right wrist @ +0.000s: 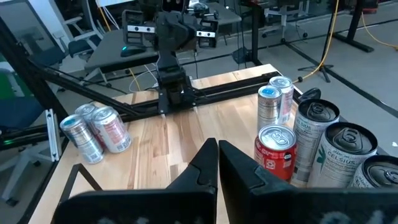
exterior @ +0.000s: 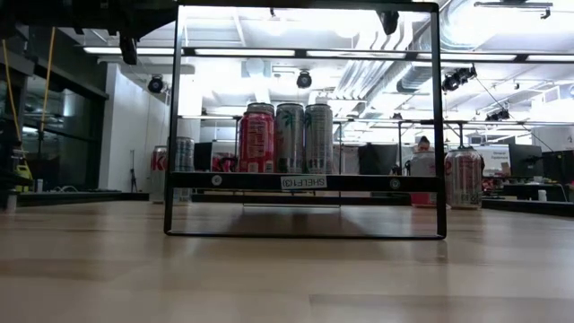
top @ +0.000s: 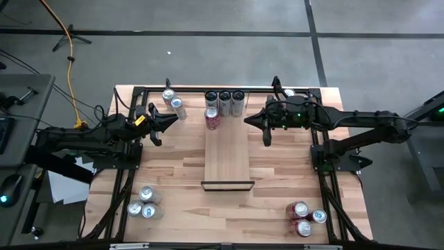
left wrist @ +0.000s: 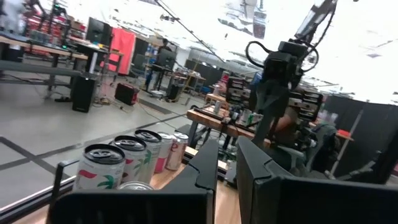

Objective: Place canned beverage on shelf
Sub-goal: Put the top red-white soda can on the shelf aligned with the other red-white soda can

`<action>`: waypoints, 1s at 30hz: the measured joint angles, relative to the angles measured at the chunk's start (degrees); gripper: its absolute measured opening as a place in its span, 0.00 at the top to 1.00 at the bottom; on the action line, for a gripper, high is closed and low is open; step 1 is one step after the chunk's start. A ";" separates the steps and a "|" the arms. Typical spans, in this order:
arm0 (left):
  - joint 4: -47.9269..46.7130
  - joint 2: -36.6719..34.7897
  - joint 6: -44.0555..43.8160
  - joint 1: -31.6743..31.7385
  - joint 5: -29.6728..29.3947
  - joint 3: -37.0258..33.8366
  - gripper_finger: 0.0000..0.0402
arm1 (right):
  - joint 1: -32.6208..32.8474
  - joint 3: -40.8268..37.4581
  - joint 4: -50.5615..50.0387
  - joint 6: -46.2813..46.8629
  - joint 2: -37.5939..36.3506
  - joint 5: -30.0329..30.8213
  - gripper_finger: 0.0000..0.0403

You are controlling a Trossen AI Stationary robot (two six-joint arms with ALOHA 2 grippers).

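High view, straight down: the shelf (top: 227, 158), a long narrow panel of pale smooth wood with a thin black bar at its near short end, lies along the middle of the large butcher-block tabletop (top: 180, 180). At its far end a red-and-white can (top: 212, 118) stands on the panel, and just behind it, at the table's far edge, three tall dark-topped cans (top: 225, 101) stand in a row, touching one another.

Left of the shelf's far end, the left gripper (top: 172, 119) hangs with its two dark fingers pressed together, holding nothing; two silver cans with blue tops (top: 173, 101) stand just beyond it, toward the far left corner. Right of the shelf's far end, the right gripper (top: 250, 121) points toward the red-and-white can, its fingers likewise closed on nothing and apart from the can.

Three silver cans (top: 144, 205) sit grouped near the near left corner, and a cluster of red and silver cans (top: 305, 217) near the near right corner.

From table height, the red-and-white can (exterior: 256, 137) and two tall cans beside it show behind a black label bar inside the black metal rail frame (exterior: 438, 117).
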 joint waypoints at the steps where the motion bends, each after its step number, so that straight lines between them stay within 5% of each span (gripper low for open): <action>1: 0.00 0.00 0.00 0.01 -0.50 0.00 0.99 | 0.01 0.00 -0.06 -0.09 0.00 0.00 1.00; 30: -0.01 0.01 -0.02 -0.01 -1.13 0.00 0.99 | 0.00 0.00 -0.05 -0.09 0.02 1.07 1.00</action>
